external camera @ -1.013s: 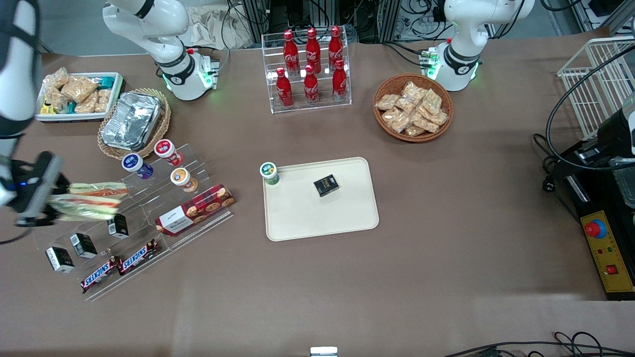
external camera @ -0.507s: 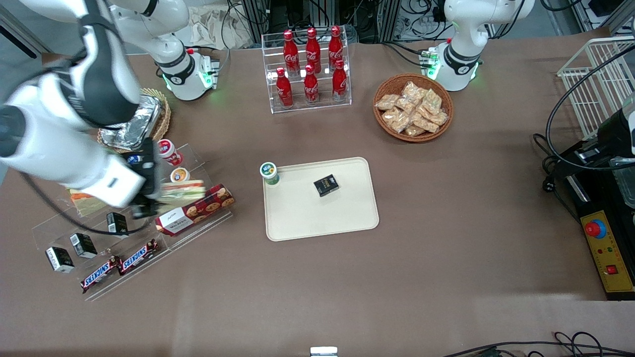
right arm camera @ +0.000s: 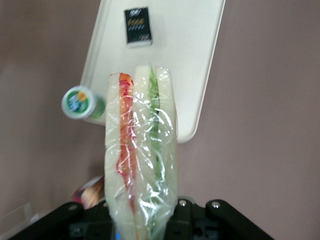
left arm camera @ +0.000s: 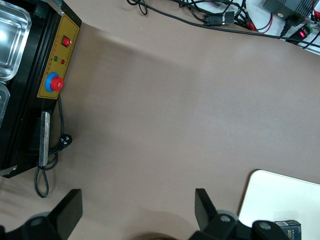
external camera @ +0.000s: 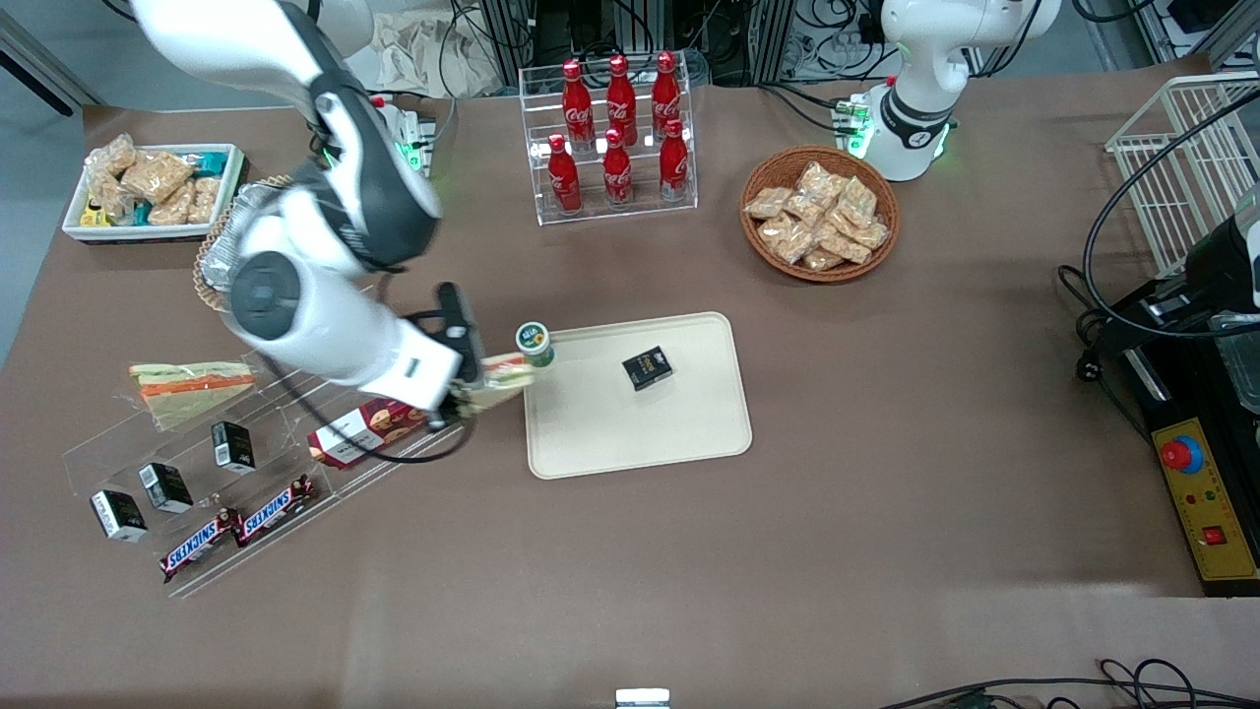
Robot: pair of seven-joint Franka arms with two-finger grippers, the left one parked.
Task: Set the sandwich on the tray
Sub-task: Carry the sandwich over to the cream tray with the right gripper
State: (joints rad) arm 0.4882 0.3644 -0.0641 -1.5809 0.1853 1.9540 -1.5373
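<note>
Half the sandwich (external camera: 503, 376) is hidden by the gripper (external camera: 471, 386), whose fingers clamp its wrapped base; fingertips themselves aren't visible in the wrist view. It's held in the air at the tray (external camera: 679, 433) edge nearest the working arm, tip just reaching that rim, beside the green-lidded cup (external camera: 535, 344). Small black box (external camera: 647, 368) lies on the tray. Foil container (external camera: 224, 251) is mostly covered by the arm. Brown table cover (external camera: 787, 551); cables and racks crowd the floor farther from the camera.
</note>
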